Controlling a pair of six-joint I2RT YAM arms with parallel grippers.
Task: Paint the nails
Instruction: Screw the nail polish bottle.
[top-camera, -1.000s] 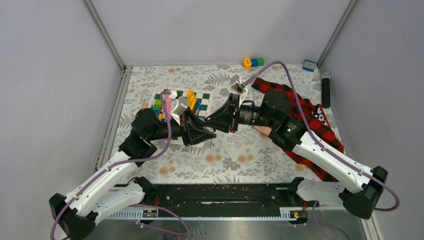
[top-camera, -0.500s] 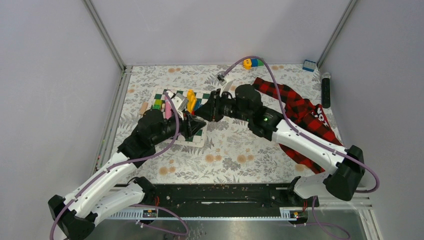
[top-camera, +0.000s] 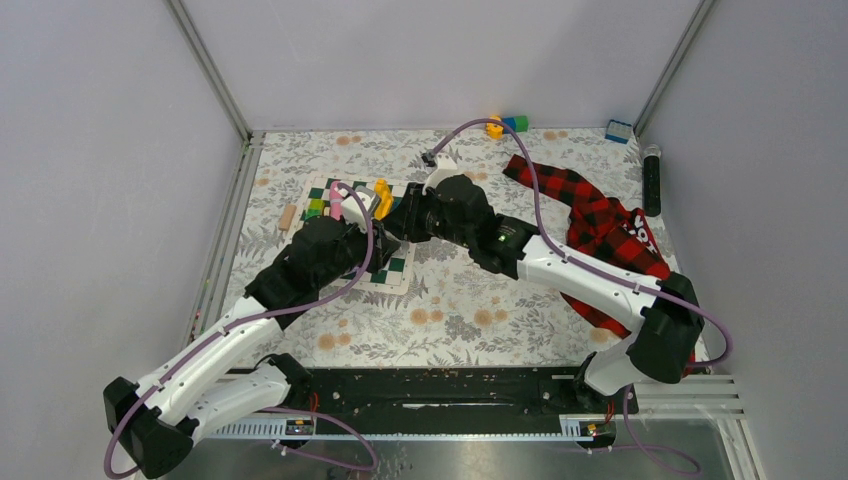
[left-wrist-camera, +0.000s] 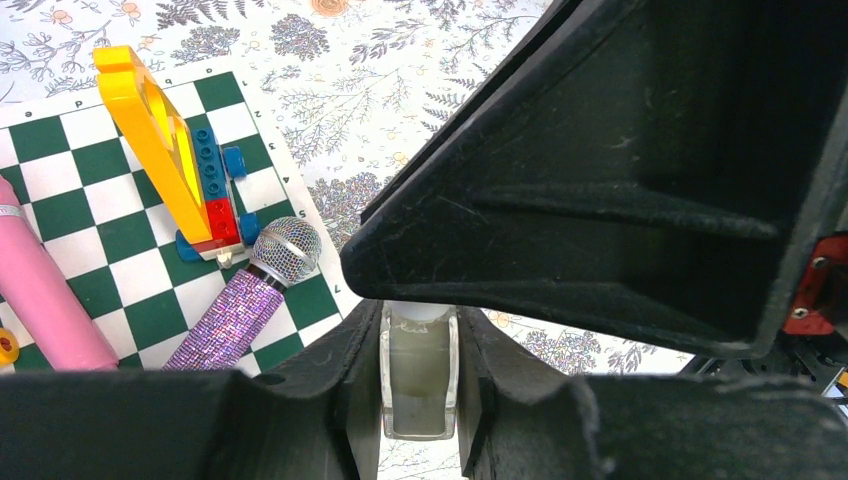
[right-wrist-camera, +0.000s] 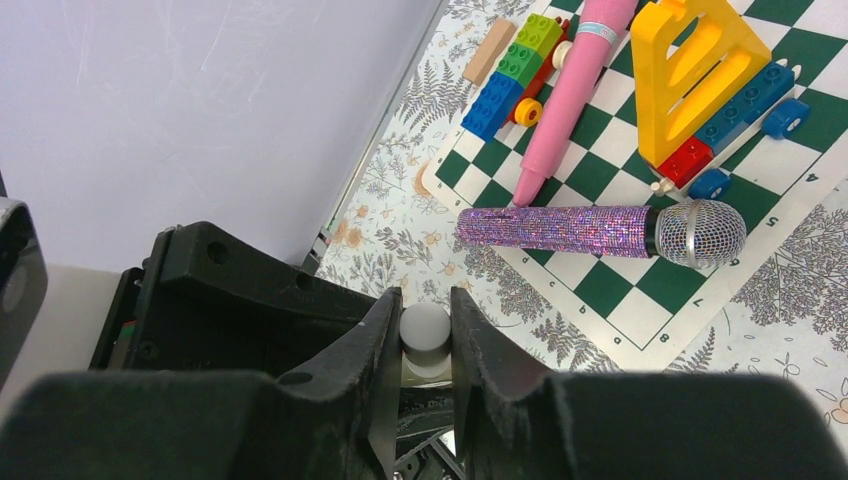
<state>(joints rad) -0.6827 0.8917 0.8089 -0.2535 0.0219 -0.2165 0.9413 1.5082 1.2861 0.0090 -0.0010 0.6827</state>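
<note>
My left gripper (left-wrist-camera: 419, 322) is shut on a small clear glass nail polish bottle (left-wrist-camera: 419, 385) with greyish liquid. My right gripper (right-wrist-camera: 425, 305) meets it head-on and is shut on the bottle's white cap (right-wrist-camera: 425, 335). In the top view both grippers (top-camera: 388, 235) join above the near right corner of the chessboard (top-camera: 398, 268). The red-and-black plaid sleeve (top-camera: 600, 215) lies at the right. The dummy hand and its nails are hidden behind my right arm.
On the chessboard (right-wrist-camera: 770, 165) lie a yellow triangular toy (right-wrist-camera: 690, 70), a sparkly purple microphone (right-wrist-camera: 600, 228), a pink tube (right-wrist-camera: 570, 90) and stacked bricks (right-wrist-camera: 510, 75). A black cylinder (top-camera: 652, 180), a blue block (top-camera: 618, 130) and a small toy (top-camera: 505, 124) sit along the back right.
Both grippers have moved left together, from the mat's middle to the chessboard's corner. My right arm has shifted a little to the left and still reaches across the sleeve.
</note>
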